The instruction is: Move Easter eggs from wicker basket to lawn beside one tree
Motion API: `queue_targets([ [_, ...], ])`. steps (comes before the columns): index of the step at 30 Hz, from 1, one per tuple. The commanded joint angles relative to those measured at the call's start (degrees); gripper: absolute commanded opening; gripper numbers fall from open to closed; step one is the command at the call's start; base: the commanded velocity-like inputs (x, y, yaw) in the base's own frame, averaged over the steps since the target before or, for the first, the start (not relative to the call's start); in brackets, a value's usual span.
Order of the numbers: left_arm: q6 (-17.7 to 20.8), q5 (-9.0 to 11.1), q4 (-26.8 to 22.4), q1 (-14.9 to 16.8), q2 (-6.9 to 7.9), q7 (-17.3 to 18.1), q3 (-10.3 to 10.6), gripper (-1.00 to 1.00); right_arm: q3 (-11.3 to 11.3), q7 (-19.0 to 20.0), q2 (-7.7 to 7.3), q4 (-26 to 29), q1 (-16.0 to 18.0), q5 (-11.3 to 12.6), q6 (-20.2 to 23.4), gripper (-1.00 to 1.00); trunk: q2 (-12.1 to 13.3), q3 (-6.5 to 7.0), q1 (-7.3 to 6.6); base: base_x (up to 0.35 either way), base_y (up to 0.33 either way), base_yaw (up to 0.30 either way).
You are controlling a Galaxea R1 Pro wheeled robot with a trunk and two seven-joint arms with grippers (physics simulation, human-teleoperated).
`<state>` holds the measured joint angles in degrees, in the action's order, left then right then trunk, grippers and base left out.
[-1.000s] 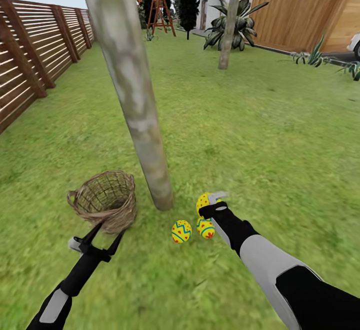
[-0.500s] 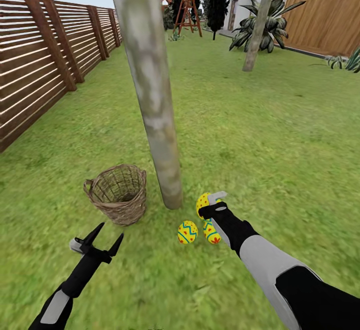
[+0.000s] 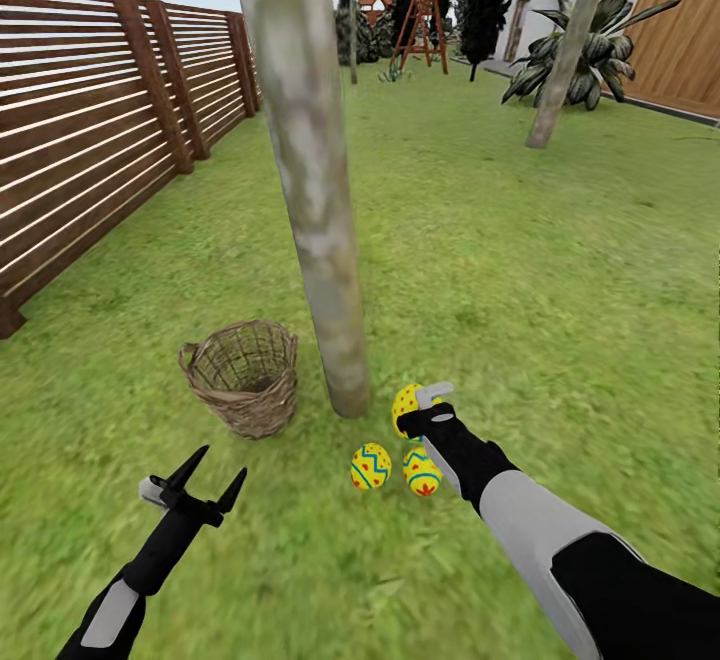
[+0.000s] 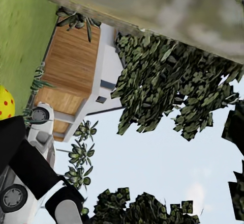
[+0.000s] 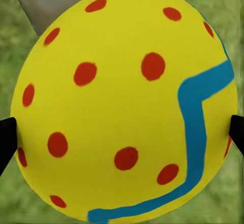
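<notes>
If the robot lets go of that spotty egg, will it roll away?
Probably only a little. The egg in the right gripper is round and smooth, so it may wobble or slip. But the lawn looks flat, and the two eggs already lying by the tree rest there, suggesting the grass holds them.

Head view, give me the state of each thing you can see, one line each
wicker basket: upright on the lawn, no egg visible inside
two Easter eggs: lying on the grass by the tree
third egg: held in the right end effector
left end effector: open, holding nothing
</notes>
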<state>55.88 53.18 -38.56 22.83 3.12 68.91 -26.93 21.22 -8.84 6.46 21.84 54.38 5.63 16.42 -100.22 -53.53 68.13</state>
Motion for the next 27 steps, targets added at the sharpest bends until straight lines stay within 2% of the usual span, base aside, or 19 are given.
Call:
queue_targets([
  [1,0.37,0.08,-0.03,0.02,-0.02,0.03,-0.05,1.0,0.49,-0.43,-0.05,0.12,0.02,0.61,0.06,-1.0,-0.02,-0.04,-0.01,0.0,-0.329,0.011],
  [6,0.37,0.03,-0.01,0.02,-0.09,-0.62,-0.02,1.0,0.45,-0.39,-0.22,-0.01,0.02,0.5,-0.19,-1.0,-0.02,-0.04,-0.01,0.001,-0.329,0.002],
  [11,0.28,0.06,-0.22,0.02,-1.77,-3.26,0.2,1.0,0.52,-1.36,-0.52,-0.15,0.02,0.46,-0.19,-1.0,-0.02,-0.04,-0.01,0.115,-0.266,0.0],
  [13,0.28,0.06,-0.28,0.02,-2.05,-3.53,0.21,1.0,0.46,-4.12,-0.7,-1.19,0.02,0.69,-0.43,-1.0,-0.02,-0.04,-0.01,0.044,-0.055,0.0],
  [18,0.28,0.03,-0.39,0.02,-2.95,-3.67,0.3,1.0,0.27,-7.71,-0.43,-8.82,0.1,0.71,-5.3,-1.0,-0.02,-0.04,-0.01,0.005,-0.006,0.0],
  [20,0.28,0.07,-0.58,0.02,-3.22,-3.6,0.3,1.0,0.18,-8.04,-0.34,-9.59,0.11,0.89,-5.69,-1.0,-0.02,-0.04,-0.01,0.0,0.0,0.0],
  [27,0.28,0.02,-0.65,0.02,-3.29,-3.63,0.37,1.0,0.4,-8.11,-0.14,-9.72,0.11,0.44,-5.79,-1.0,-2.82,-1.3,1.53,0.0,0.0,0.0],
])
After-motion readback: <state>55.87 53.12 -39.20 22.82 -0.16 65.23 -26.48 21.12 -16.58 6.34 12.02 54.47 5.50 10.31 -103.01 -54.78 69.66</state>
